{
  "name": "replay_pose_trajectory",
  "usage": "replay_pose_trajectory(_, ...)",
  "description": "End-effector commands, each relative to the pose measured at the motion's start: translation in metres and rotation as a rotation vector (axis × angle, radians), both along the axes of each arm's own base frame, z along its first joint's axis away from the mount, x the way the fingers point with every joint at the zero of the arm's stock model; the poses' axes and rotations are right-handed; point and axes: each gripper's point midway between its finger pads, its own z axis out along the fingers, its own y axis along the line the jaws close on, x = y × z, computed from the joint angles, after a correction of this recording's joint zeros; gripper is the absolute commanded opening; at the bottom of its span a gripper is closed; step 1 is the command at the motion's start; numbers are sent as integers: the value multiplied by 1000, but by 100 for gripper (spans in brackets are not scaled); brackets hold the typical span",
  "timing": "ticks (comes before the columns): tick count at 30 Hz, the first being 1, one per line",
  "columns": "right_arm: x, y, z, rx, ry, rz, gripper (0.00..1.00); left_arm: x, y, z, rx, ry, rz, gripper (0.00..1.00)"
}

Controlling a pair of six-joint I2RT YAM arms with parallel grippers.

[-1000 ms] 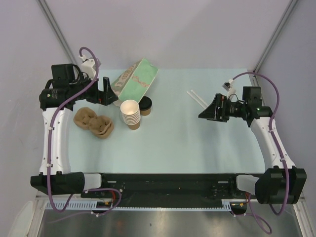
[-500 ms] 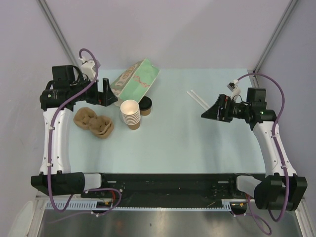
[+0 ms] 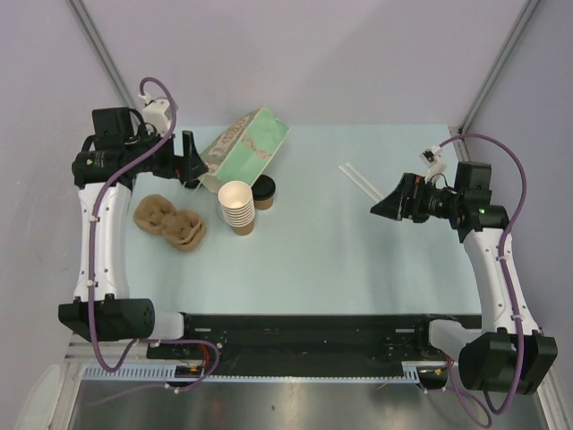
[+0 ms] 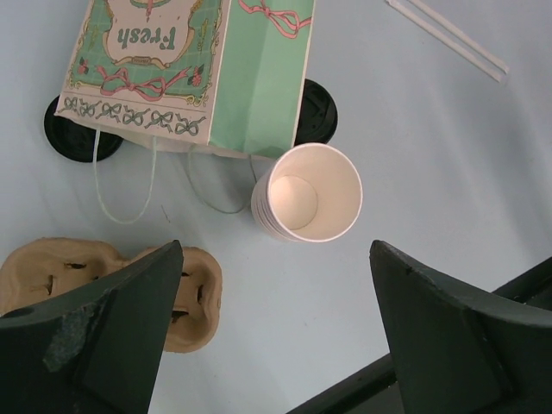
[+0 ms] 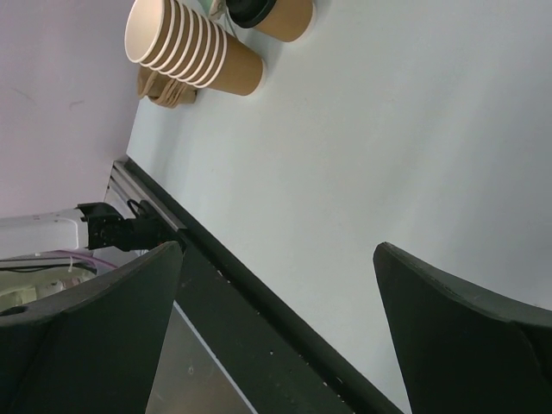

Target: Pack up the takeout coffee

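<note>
The takeout coffee [image 3: 263, 191], a brown cup with a black lid, stands on the table just right of the stack of lidless cups [image 3: 236, 207]. The left wrist view shows its lid [image 4: 317, 112] half hidden behind the lying green paper bag [image 4: 190, 69]. The right wrist view catches it [image 5: 272, 13] at the top edge. My left gripper [image 3: 188, 159] hovers open at the bag's left end, jaws wide and empty [image 4: 276, 246]. Far to the right, my right gripper [image 3: 387, 204] is also open and empty [image 5: 278, 247], pointing left.
A brown pulp cup carrier [image 3: 170, 222] lies left of the cup stack [image 4: 306, 191]. A loose black lid [image 4: 82, 138] sits by the bag's mouth, with the bag's string handles beside it. Two white straws [image 3: 358, 177] lie at the back right.
My left gripper has turned and pulled slightly back and left by the bag. The right arm has drawn back to the right, away from the table's middle.
</note>
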Motion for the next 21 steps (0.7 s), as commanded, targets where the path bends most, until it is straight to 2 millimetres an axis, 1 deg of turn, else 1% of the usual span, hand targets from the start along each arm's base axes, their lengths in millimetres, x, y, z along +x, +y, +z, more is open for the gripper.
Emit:
replay_pose_trajectory(1, -2, -4, 7, -27, -51, -14, 100, 6, 12, 5, 42, -39, 37, 93)
replay_pose_trajectory(2, -2, -4, 7, -28, -50, -17, 100, 6, 17, -1, 49, -27, 56, 90)
replay_pose_trajectory(3, -2, -5, 8, -31, -53, -21, 99, 7, 20, -15, 50, 14, 61, 88)
replay_pose_trajectory(4, -2, -4, 8, -30, -55, -22, 100, 8, 23, -22, 50, 36, 65, 85)
replay_pose_trajectory(5, -3, -5, 9, -32, -58, -25, 100, 8, 30, -28, 49, 56, 80, 79)
replay_pose_trajectory(6, -2, -5, 10, -31, -61, -24, 100, 10, 34, -39, 51, 86, 88, 76)
replay_pose_trajectory(7, -3, -5, 11, -31, -64, -24, 100, 10, 40, -45, 52, 100, 100, 73)
replay_pose_trajectory(8, -3, -5, 10, -31, -64, -24, 100, 11, 50, -50, 55, 112, 121, 67)
replay_pose_trajectory(10, -2, -5, 8, -33, -56, -25, 100, 5, 55, -72, 84, 164, 97, 63)
replay_pose_trajectory(11, -2, -5, 8, -34, -55, -26, 100, -2, 55, -87, 87, 208, 82, 61)
replay_pose_trajectory(13, -2, -5, 6, -33, -47, -25, 100, -13, 58, -102, 134, 228, 42, 61)
replay_pose_trajectory(14, -1, -5, 6, -33, -46, -25, 100, -20, 60, -117, 154, 265, 36, 63)
replay_pose_trajectory(16, 1, -5, 4, -28, -35, -24, 99, -25, 63, -128, 193, 271, 8, 66)
replay_pose_trajectory(17, 1, -5, 3, -25, -29, -24, 99, -30, 63, -138, 198, 292, 0, 67)
replay_pose_trajectory(19, 2, -4, 3, -20, -24, -21, 100, -31, 68, -149, 230, 296, -8, 68)
replay_pose_trajectory(20, 2, -4, 3, -21, -26, -20, 100, -34, 66, -159, 228, 321, -20, 68)
replay_pose_trajectory(21, 2, -4, 3, -21, -27, -20, 100, -32, 69, -162, 235, 319, -19, 68)
